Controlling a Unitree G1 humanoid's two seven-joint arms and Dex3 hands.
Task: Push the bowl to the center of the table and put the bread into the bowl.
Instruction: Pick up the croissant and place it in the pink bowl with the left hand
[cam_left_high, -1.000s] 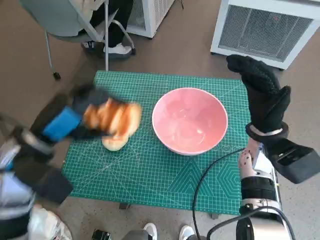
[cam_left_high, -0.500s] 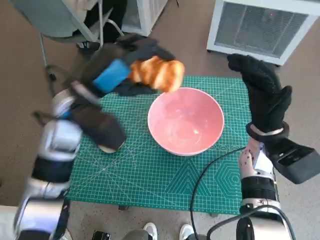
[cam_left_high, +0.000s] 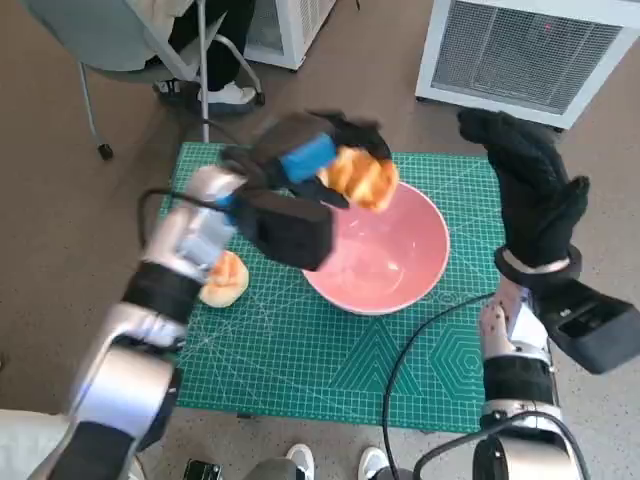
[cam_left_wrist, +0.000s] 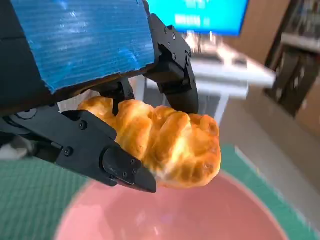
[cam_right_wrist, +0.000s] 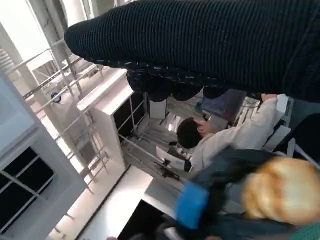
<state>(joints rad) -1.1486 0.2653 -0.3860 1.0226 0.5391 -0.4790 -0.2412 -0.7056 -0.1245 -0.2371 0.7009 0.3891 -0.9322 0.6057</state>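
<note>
Gripping a golden, glossy bread (cam_left_high: 362, 177) with a ridged, braided crust, the left hand (cam_left_high: 310, 160) holds it above the far rim of the pink bowl (cam_left_high: 385, 262). Black fingers (cam_left_wrist: 107, 155) pinch the loaf from both sides. A second, paler bread (cam_left_high: 224, 279) lies on the green bench (cam_left_high: 300, 360). The right hand (cam_left_high: 530, 190) stands raised beside the bowl, fingers spread, holding nothing.

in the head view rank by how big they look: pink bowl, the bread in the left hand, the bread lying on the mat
1. pink bowl, clearly largest
2. held bread in the left hand
3. bread on the mat

The two breads look close; the raised one is nearer the camera, so their order is unsure.
</note>
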